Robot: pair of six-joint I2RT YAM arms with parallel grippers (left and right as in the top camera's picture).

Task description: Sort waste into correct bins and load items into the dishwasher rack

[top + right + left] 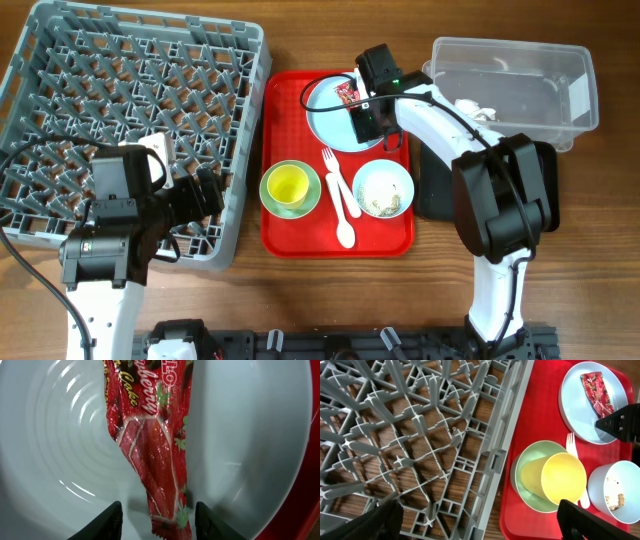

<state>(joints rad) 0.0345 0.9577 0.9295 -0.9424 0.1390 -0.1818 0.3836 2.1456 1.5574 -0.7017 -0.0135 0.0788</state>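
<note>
A red snack wrapper [155, 460] is lying across the pale blue plate [50, 435]. The right pincer [157, 519] is standing open astride its lower end, evidently lining up to pinch it for the bins. The left pincer [482, 522] is hanging wide and empty over the edge of the grey dishwasher rack [497, 455], near the yellow-green cup [560, 477]. Everything is sitting on a wooden tabletop [320, 30], with the clear tub [585, 90] just right of the red tray [300, 235]. No more of the room is showing.

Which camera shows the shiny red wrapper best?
The right wrist camera: the wrapper fills the picture, lettering readable, lying on the plate. The left wrist view shows it small; overhead, it's tiny beside the right gripper.
</note>
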